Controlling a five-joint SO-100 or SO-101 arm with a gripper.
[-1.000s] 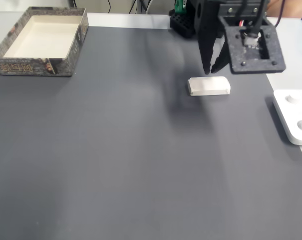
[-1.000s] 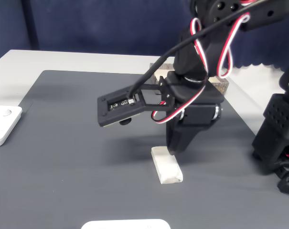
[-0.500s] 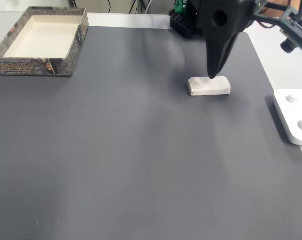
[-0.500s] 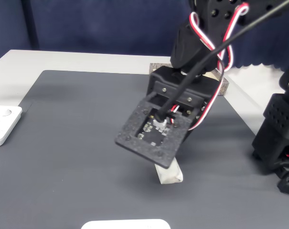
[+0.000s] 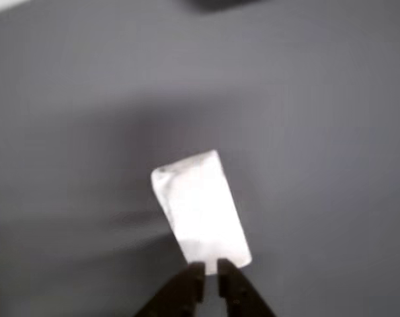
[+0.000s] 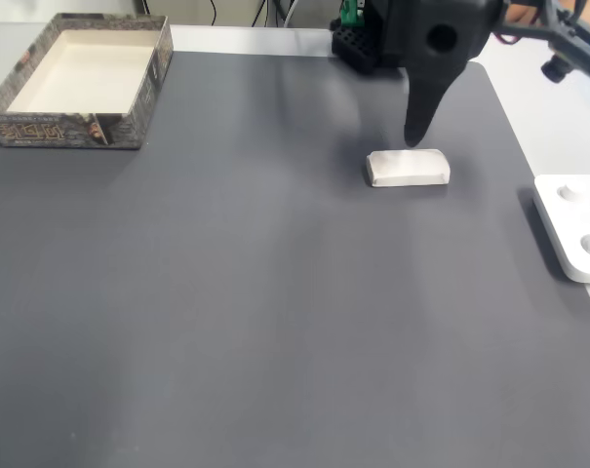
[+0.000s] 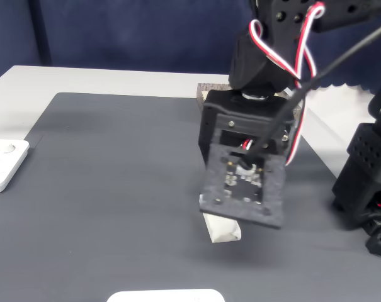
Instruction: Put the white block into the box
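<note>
In the other view the gripper (image 5: 206, 265) comes in from the bottom edge. Its two dark fingertips (image 5: 193, 272) stand close together with only a thin gap between them, so it is nearly closed and it holds nothing. The tips are just at the near short end of the white block (image 5: 201, 209); if they touch it I cannot tell, because the picture is blurred. The block lies flat on the dark grey mat (image 5: 332, 119), a little turned, with its long side going away from the gripper.

In a fixed view from the side, the white block (image 7: 223, 228) lies on the mat (image 7: 102, 189) and is partly hidden behind the black plate with a circuit board (image 7: 245, 182) that hangs on the arm. Red and white wires (image 7: 301, 47) run above that plate. Part of a white-grey device (image 7: 4, 165) lies at the left edge on the pale counter (image 7: 114, 82).

In a fixed view from above, the gripper (image 6: 413, 136) points down, and its tip is just beside the far long edge of the white block (image 6: 408, 168). The block lies on the mat (image 6: 255, 312), right of the middle. The white-grey device (image 6: 573, 226) is at the right edge. The box (image 6: 84, 80) stands in the far left corner, well apart from the block, and its pale inside is open to above.
</note>
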